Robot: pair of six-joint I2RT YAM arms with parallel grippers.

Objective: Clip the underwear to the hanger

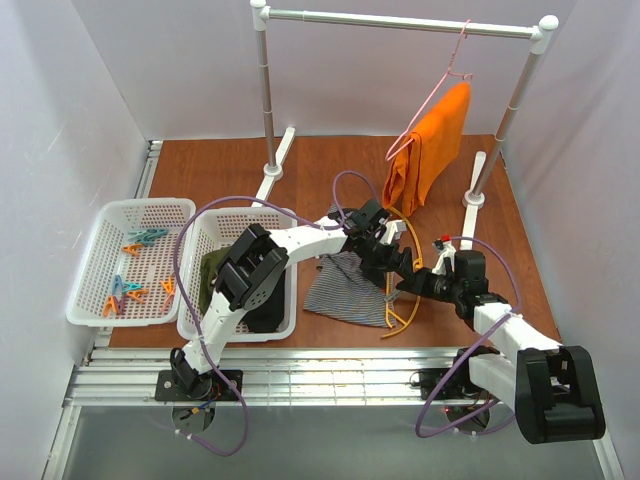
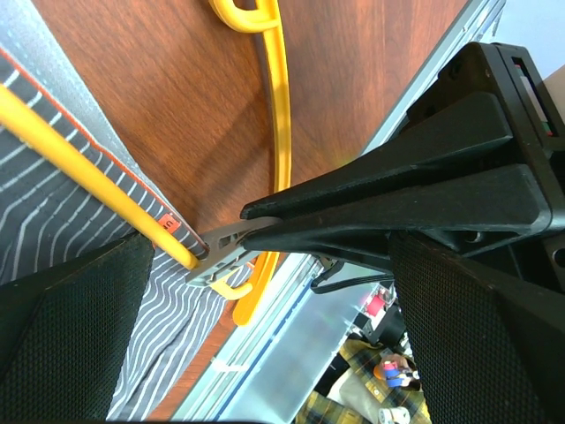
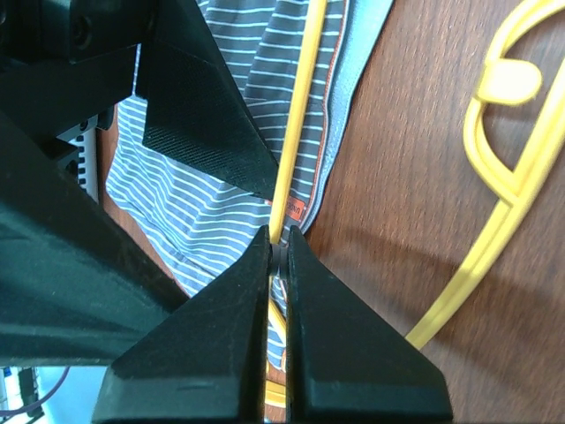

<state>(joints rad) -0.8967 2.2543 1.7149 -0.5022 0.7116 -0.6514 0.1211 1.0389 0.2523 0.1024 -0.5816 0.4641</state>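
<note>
- The right gripper (image 3: 279, 256) clamped a small grey plastic clothespin (image 2: 219, 256) against the yellow plastic hanger (image 2: 281, 115) bar, likely to pin the waistband.
- The grey striped cloth underwear (image 1: 345, 288) lay on the brown wooden table (image 1: 300, 170) under that bar.
- The left gripper (image 1: 378, 238), jaws apart, crowded close; a white plastic peg basket (image 1: 145, 203) sat well left.
</note>
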